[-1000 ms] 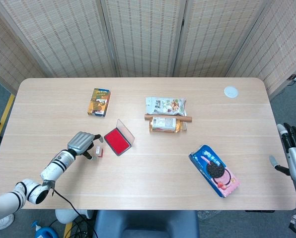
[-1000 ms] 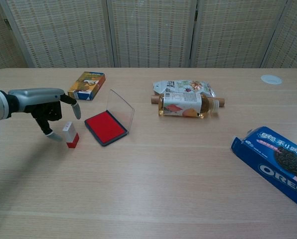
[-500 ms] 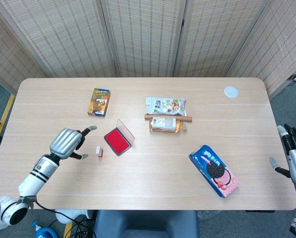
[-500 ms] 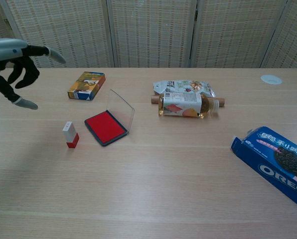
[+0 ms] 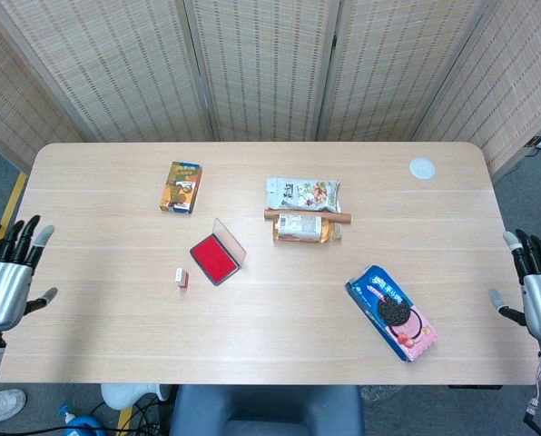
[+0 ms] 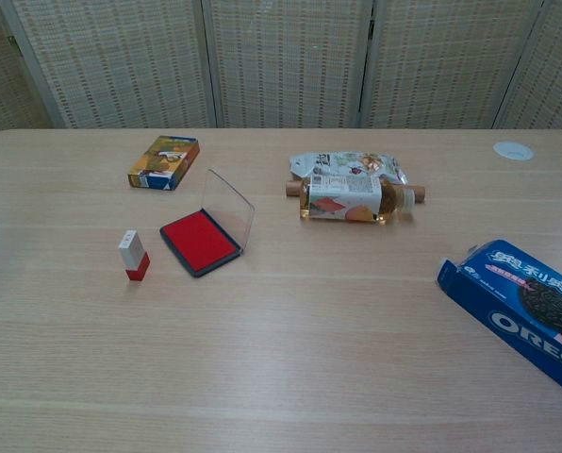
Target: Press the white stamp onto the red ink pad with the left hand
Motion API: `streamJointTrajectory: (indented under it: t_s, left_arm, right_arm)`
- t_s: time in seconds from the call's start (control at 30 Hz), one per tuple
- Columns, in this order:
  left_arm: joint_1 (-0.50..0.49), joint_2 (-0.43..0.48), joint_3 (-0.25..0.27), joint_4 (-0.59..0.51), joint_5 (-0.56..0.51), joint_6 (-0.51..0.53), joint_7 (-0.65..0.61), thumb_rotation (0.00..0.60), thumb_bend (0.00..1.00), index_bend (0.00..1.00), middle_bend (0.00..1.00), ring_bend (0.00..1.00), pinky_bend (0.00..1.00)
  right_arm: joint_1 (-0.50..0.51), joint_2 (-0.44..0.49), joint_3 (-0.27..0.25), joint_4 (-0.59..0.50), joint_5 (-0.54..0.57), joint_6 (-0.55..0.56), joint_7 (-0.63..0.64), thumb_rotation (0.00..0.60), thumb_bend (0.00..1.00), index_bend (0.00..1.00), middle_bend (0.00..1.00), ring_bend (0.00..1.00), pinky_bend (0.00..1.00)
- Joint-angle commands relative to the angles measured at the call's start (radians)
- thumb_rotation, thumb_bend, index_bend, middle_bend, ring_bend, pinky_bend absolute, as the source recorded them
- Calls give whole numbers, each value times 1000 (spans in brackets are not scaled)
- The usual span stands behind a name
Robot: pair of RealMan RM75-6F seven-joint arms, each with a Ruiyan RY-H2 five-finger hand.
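Observation:
The white stamp [image 5: 181, 277] [image 6: 133, 255], white on top with a red base, stands upright on the table just left of the red ink pad [image 5: 213, 259] [image 6: 198, 241]. The pad lies open with its clear lid [image 6: 229, 210] raised on its right side. My left hand [image 5: 4, 279] hangs off the table's left edge, fingers spread, holding nothing, far from the stamp. My right hand [image 5: 538, 283] is at the table's right edge, also spread and empty. Neither hand shows in the chest view.
A small yellow box [image 5: 181, 186] lies behind the pad. A snack bag [image 5: 303, 193] and a bottle [image 5: 302, 227] lie at centre. A blue Oreo pack [image 5: 391, 312] sits at the right front, a white disc [image 5: 422, 168] at the far right.
My left hand has drawn back from beside the stamp, leftward and off the table's edge, and its fingers have spread. The stamp stays standing where it was.

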Motion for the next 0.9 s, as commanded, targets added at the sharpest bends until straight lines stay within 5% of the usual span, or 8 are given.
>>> streamJointTrajectory:
  t_s: [0.03, 0.3, 0.63, 0.9]
  left_arm:
    - [105, -96, -7, 152, 21, 108, -112, 600, 70, 0, 0, 0, 210]
    - [156, -119, 10, 258, 94, 146, -265, 600, 70, 0, 0, 0, 206]
    - [153, -63, 20, 146, 21, -22, -213, 600, 71, 0, 0, 0, 206]
    - [150, -59, -1, 139, 21, -41, -204, 600, 70, 0, 0, 0, 206]
  right_arm:
    - [5, -9, 4, 2, 6, -4, -18, 600, 293, 0, 0, 0, 0]
    - [0, -35, 13, -2, 22, 22, -79, 600, 294, 0, 0, 0, 0]
    - [-13, -48, -19, -17, -28, 44, -112, 600, 293, 0, 0, 0, 0]
    - [-24, -49, -8, -14, -25, 72, -116, 600, 294, 0, 0, 0, 0]
